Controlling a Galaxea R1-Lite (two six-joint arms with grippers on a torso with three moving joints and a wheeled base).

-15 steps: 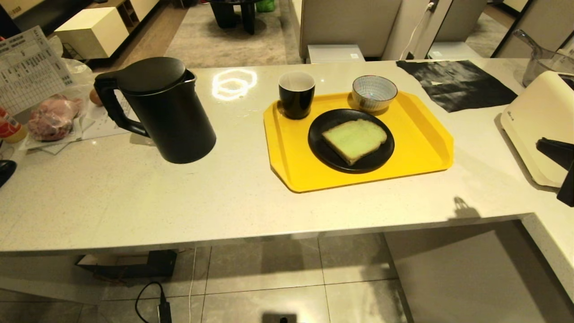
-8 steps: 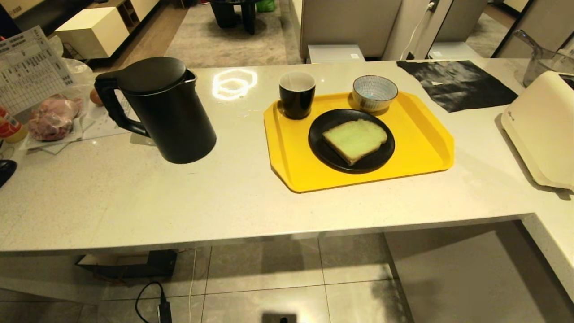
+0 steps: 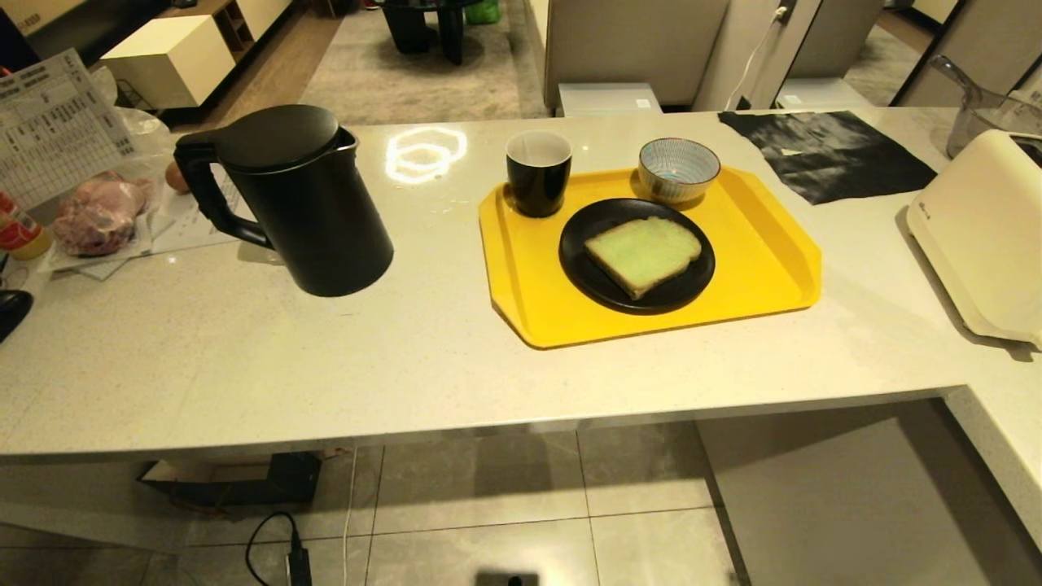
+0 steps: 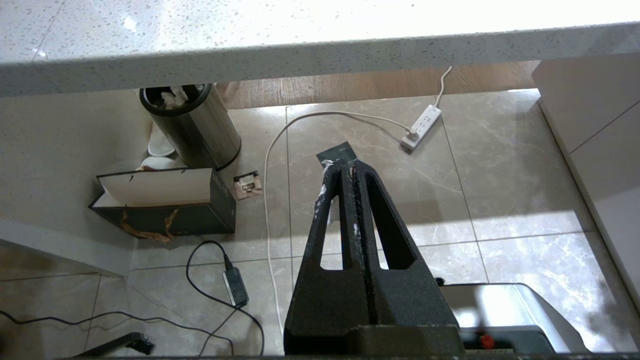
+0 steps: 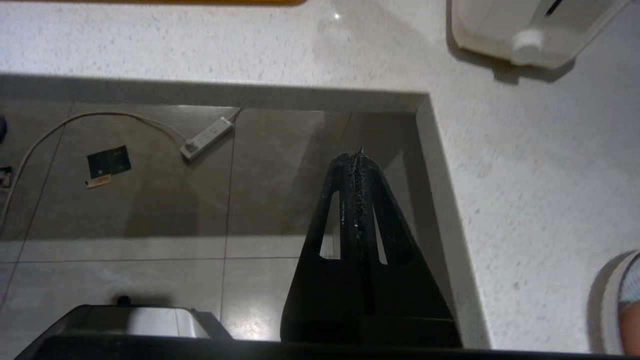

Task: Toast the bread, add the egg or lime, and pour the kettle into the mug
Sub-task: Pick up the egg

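On the tabletop [image 3: 423,358] you have the bread [image 3: 643,253] lying flat on a black plate [image 3: 594,273], which sits on the yellow tray [image 3: 765,260]. Your mug [image 3: 538,172] stands upright at the tray's far left corner, with a striped bowl [image 3: 679,168] beside it on the tray. Your kettle [image 3: 297,199] stands upright well to the left of the tray, lid shut, handle facing left. One egg [image 3: 174,177] lies behind the kettle's handle, near a bag of meat [image 3: 94,213]. A white toaster [image 3: 981,232] sits at the right edge. Your left claw [image 4: 347,167] is held higher than the tabletop, just out past its edge, above the floor, fingers pressed together and holding nothing. Your right claw [image 5: 357,157] is likewise closed and empty, over the floor beside the tabletop's inner corner.
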